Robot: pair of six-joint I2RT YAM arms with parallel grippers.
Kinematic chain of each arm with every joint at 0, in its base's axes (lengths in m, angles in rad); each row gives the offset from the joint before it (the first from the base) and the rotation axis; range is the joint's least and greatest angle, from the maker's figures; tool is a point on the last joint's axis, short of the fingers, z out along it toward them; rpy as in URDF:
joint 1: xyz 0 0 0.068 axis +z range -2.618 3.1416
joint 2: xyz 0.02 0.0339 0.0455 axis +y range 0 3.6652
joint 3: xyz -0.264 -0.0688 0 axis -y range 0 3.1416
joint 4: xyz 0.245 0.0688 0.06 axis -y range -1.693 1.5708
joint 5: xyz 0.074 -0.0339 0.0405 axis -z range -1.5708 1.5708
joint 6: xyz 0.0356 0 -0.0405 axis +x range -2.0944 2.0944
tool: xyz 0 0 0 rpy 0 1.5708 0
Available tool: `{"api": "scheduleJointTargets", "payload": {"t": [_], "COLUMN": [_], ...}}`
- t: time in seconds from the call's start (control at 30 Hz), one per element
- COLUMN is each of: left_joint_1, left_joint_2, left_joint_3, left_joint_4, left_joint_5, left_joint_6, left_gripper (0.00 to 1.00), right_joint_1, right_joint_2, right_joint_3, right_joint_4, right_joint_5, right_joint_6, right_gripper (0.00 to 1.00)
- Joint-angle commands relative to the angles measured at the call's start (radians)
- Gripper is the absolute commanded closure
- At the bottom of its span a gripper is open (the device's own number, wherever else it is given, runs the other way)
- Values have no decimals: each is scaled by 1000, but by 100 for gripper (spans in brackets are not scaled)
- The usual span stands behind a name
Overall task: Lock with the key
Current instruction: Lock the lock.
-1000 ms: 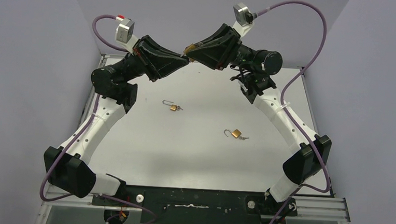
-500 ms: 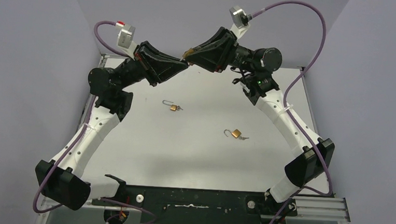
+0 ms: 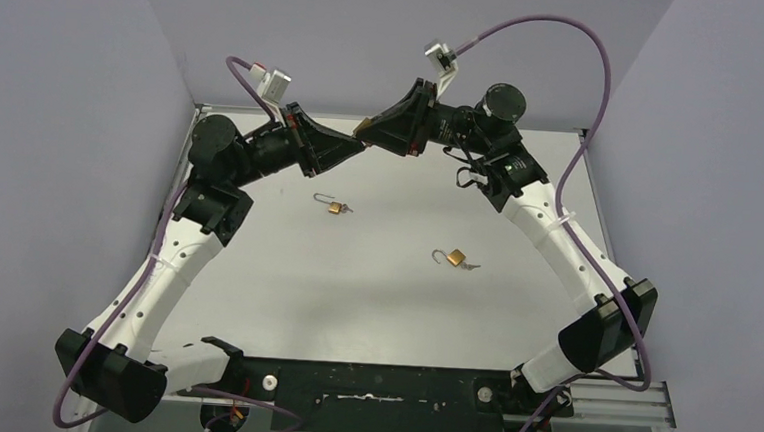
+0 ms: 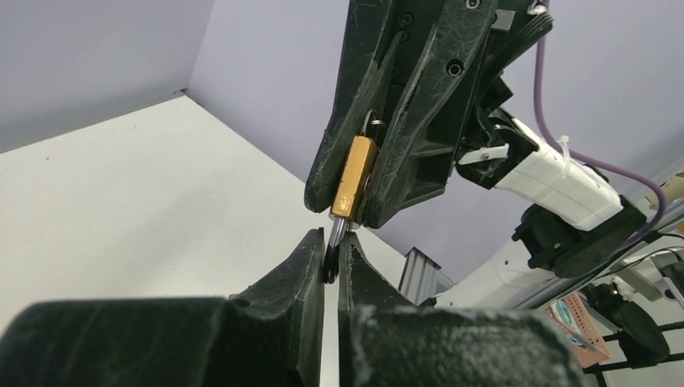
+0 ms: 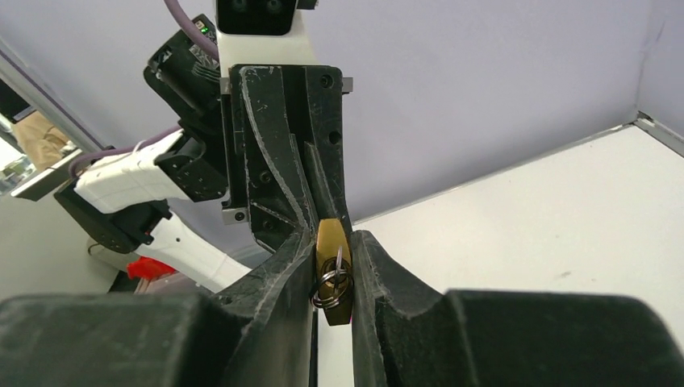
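Observation:
My right gripper (image 3: 368,132) is shut on a small brass padlock (image 5: 332,270), held in the air at the back of the table; the padlock also shows in the left wrist view (image 4: 353,177). A key ring (image 5: 331,286) hangs on it. My left gripper (image 3: 358,144) is shut on the silver shackle of the padlock. The two grippers meet tip to tip. Two more brass padlocks with open shackles lie on the table, one in the middle (image 3: 335,207) and one to the right (image 3: 453,256).
The white table (image 3: 373,296) has grey walls round it. Purple cables (image 3: 560,27) loop above the arms. The arm bases (image 3: 378,386) are bolted at the near edge.
Both arms have turned their wrists and shifted slightly while the grippers stay joined at the padlock. The left arm's lower link has swung further left. The padlocks on the table have not moved.

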Motion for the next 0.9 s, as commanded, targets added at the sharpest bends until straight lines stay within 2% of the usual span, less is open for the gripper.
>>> {"api": "scheduleJointTargets", "payload": {"t": [0.0,0.03,0.1,0.2,0.3,0.33,0.37,0.53,0.77,0.87], "left_joint_1": [-37,-37,-37,-35,-31,-28,-25,-12,-7,-8], "left_joint_2": [-32,-29,-19,-20,-35,-40,-45,-55,-37,-31], "left_joint_3": [57,67,95,124,137,136,134,118,103,88], "left_joint_4": [1,-10,-44,-100,-149,-161,-172,-197,-265,-250], "left_joint_5": [-64,-49,-23,-15,-20,-21,-20,9,57,61], "left_joint_6": [89,98,120,167,209,219,226,247,273,258], "left_gripper": [100,100,100,100,100,100,100,100,100,100], "right_joint_1": [41,40,34,-24,-143,-185,-223,-275,-265,-240], "right_joint_2": [-29,-33,-37,-53,-87,-99,-107,-140,-126,-120], "right_joint_3": [-38,-38,-36,-13,-8,-13,-18,-78,-254,-268], "right_joint_4": [-174,-183,-193,-216,-178,-143,-106,18,589,655], "right_joint_5": [42,44,45,55,45,28,3,-53,-149,-154], "right_joint_6": [-136,-143,-163,-175,-139,-111,-84,-12,409,441], "right_gripper": [100,100,85,70,40,32,29,19,19,21]}}
